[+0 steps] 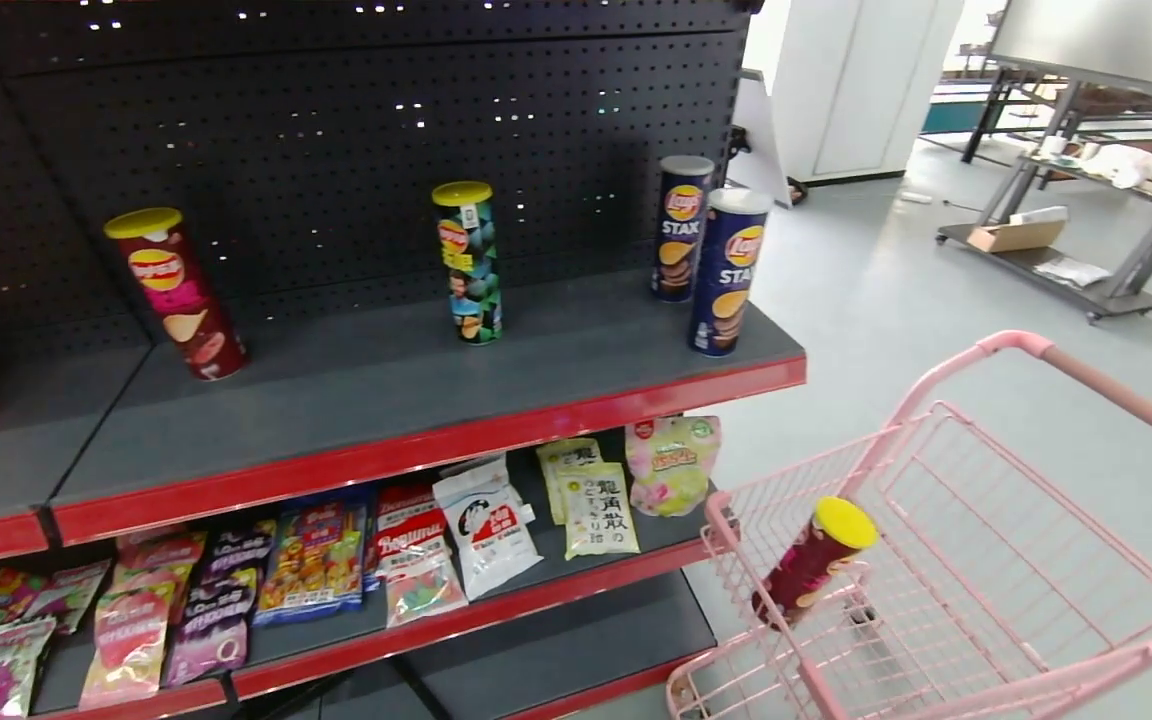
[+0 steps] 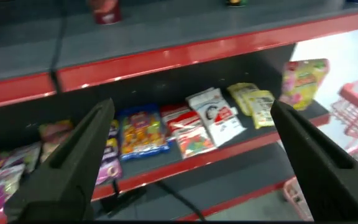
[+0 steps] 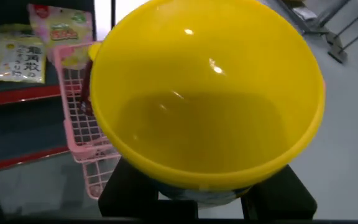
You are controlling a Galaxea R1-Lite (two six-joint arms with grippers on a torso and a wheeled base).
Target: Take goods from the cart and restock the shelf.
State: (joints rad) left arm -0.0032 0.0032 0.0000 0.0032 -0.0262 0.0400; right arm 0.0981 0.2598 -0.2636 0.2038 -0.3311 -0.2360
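- Progress: partly done, by my reading. Four chip cans stand upright on the upper shelf board (image 1: 386, 400); two more have yet to go up.
- Maroon can (image 1: 176, 292): yellow lid, at the board's left end, well apart from the others.
- Patterned can (image 1: 468, 265): green and black print, yellow lid, mid-board.
- Two blue cans (image 1: 714, 255): pale lids, at the right end, one just in front of the other.
- Cart can (image 1: 814, 558): maroon tube with a yellow lid, leaning inside the pink wire cart (image 1: 1011, 343); not yet picked.
- Held can (image 3: 204, 93): a glossy, round yellow plastic lid faces the wrist camera, with the cart's corner beyond it.
- Right gripper (image 3: 199, 199): black parts flank the tube under the lid, so it appears clamped on the held can.
- Left gripper (image 2: 191, 106): fingers spread wide and holding nothing, facing the lower shelf.
- Snack bags (image 1: 406, 550): soft, glossy pouches propped up on the lower shelf.
- Materials: smooth rigid cylinders; matte grey boards with red edging; a black perforated back panel.
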